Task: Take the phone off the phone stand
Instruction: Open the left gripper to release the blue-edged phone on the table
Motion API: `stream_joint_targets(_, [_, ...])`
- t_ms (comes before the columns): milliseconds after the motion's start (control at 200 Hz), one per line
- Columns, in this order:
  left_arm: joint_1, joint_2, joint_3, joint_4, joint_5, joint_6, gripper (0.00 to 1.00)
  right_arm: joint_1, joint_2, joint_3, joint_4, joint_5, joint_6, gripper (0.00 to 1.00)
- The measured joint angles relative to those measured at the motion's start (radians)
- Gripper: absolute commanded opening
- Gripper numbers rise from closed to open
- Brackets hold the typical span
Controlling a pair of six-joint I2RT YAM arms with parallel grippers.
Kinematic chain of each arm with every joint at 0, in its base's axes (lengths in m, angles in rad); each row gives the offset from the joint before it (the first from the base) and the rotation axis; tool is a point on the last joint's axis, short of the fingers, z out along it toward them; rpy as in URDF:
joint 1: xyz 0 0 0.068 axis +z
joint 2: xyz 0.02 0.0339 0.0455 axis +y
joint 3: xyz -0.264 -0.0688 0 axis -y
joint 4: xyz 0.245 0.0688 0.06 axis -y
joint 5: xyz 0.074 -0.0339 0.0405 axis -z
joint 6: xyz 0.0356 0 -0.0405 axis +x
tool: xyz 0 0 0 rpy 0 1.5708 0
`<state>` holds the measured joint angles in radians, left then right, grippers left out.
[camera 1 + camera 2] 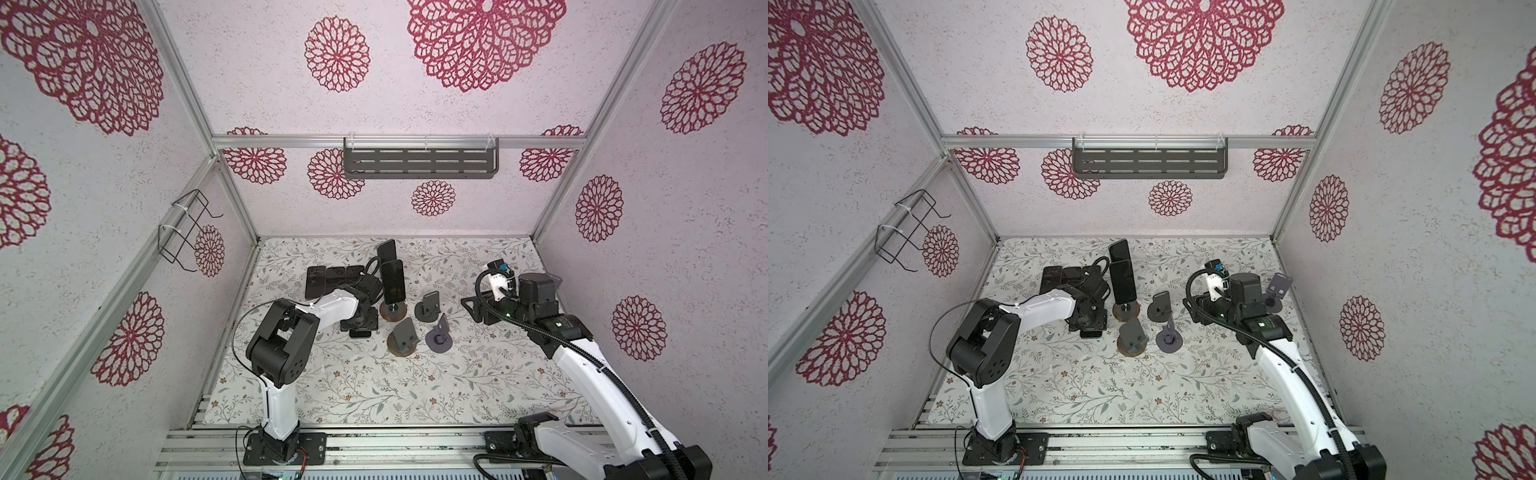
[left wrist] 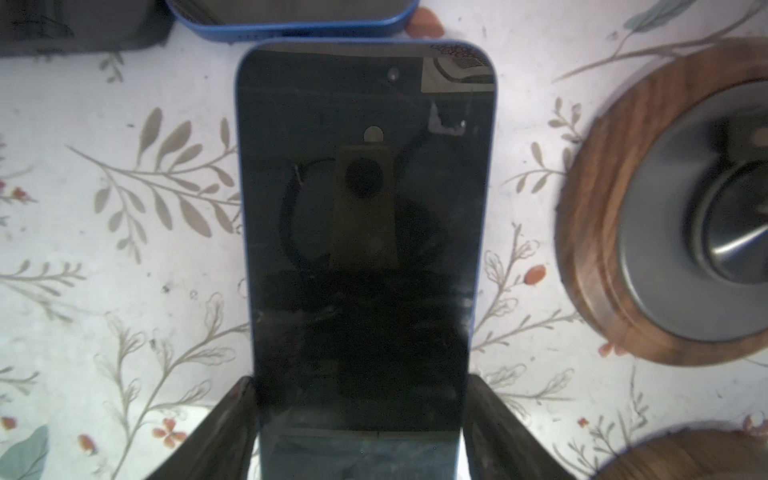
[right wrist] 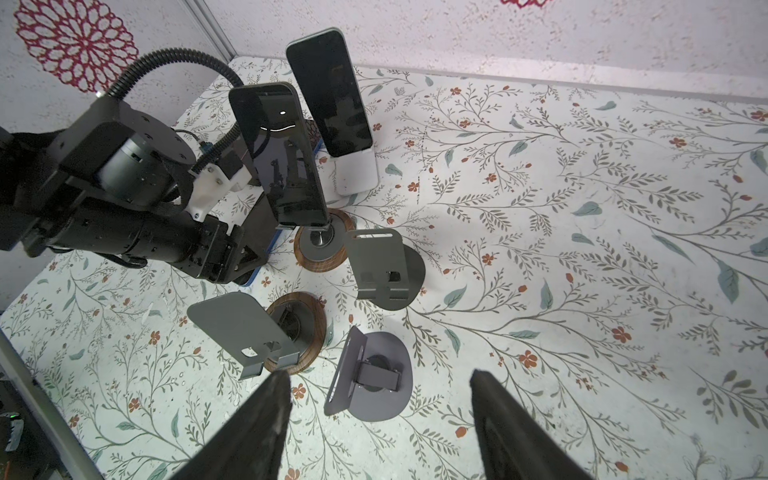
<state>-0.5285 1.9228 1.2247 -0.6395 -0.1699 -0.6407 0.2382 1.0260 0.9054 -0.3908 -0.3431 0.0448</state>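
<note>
Phone (image 2: 365, 208) with a blue rim lies flat, at or just above the flowered table (image 1: 374, 386), left of centre. Its long edges are bracketed by the left gripper (image 2: 359, 378), whose fingers (image 2: 232, 415) sit close against both sides; whether they are pinching it or merely flanking it cannot be told. It rests on no stand. Just to its right, a second phone (image 1: 393, 280) stands upright on a wooden-base stand (image 1: 392, 315), and farther back a third phone (image 1: 386, 250) leans on a white stand (image 3: 357, 170). Several phones (image 1: 328, 280) lie flat at the far left, and empty stands (image 1: 403, 334) cluster near the middle. The right gripper (image 3: 380, 374) hangs over the right side of the table, jaws wide and holding nothing.

The step in hand appears to be the handling of a phone already freed, at table level. The next move calls for a clean parting from this phone, without dragging it. Then comes a reach right to the upright phone, gripping its long edges and lifting it up out of the cradle lip without tipping the stand.
</note>
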Motion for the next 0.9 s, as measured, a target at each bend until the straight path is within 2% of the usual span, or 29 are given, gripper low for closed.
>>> stream_joint_targets(335, [0.015, -0.011, -0.018, 0.010, -0.001, -0.013, 0.62, 0.000, 0.000, 0.000, 0.008, 0.001, 0.000, 0.72])
stream_joint_targets(901, [0.029, -0.017, -0.025, -0.002, -0.008, -0.010, 0.82, 0.000, 0.000, 0.000, 0.008, -0.001, 0.002, 0.73])
